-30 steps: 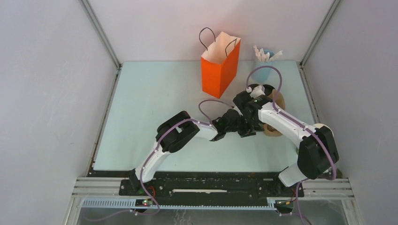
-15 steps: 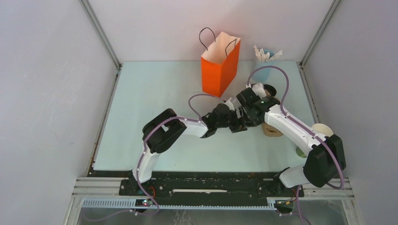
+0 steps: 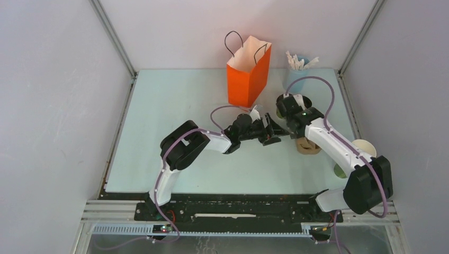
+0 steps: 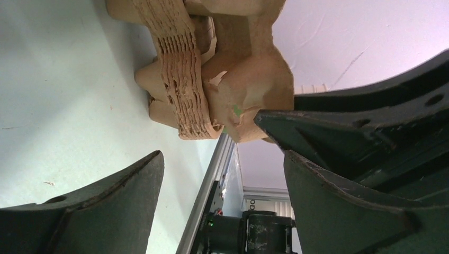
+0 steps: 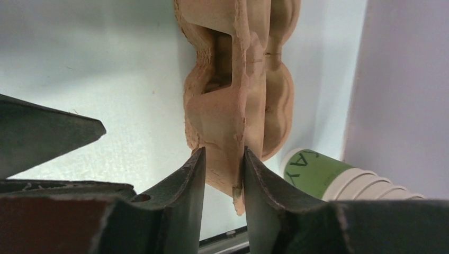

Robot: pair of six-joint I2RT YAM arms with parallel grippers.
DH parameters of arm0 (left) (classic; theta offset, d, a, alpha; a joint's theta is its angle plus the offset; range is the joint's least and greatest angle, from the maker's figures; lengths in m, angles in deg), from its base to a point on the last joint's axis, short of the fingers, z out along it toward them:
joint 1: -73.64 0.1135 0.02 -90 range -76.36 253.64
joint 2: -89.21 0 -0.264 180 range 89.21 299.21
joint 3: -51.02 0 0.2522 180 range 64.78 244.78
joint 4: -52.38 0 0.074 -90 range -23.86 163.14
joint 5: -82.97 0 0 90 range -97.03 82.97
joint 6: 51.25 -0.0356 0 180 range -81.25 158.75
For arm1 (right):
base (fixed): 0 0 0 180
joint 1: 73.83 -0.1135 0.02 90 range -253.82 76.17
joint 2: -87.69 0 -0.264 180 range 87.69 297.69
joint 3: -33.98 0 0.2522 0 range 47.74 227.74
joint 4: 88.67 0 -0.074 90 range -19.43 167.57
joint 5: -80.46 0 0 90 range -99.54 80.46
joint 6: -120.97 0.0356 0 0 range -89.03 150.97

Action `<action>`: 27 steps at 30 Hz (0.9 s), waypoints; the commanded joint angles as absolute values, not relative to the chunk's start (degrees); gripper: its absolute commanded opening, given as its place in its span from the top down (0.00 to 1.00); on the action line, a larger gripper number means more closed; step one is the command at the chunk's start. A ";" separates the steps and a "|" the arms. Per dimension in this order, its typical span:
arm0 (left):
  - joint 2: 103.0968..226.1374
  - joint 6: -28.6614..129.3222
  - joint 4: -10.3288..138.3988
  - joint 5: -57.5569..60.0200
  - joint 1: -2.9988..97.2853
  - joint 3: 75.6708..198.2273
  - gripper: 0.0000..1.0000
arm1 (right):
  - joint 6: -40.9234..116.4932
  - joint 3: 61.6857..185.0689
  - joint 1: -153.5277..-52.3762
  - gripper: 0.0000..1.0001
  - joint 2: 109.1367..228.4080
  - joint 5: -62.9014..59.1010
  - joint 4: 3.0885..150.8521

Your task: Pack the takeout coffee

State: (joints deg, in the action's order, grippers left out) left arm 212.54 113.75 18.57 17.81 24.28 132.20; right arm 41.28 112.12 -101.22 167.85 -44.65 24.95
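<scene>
Two grippers meet at the stacked cardboard cup carriers [image 5: 233,95]: left gripper [image 4: 209,135] gapes wide, holding nothing; right gripper [image 5: 225,156] fingers flank one edge, grip unclear. Takeout coffee [image 3: 305,100] stands just behind the right wrist, mostly hidden.

Dark letters, partly readable, "AY", on stacked green cups [image 5: 312,170]

Takeout coffee [image 3: 305,100], black lid showing, seemingly upright, mostly hidden, toward the far right.
</scene>
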 commanded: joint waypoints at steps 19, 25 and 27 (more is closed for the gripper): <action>181.16 88.39 43.36 8.73 23.90 115.25 0.11 | 50.00 105.58 -74.75 0.58 159.66 -2.85 38.39; 168.67 84.92 51.21 4.86 23.72 110.35 0.10 | 49.52 103.62 -71.65 0.61 158.99 5.97 41.76; 164.25 84.01 53.98 3.74 23.71 109.45 0.09 | 49.52 103.42 -71.23 0.63 158.85 6.66 42.06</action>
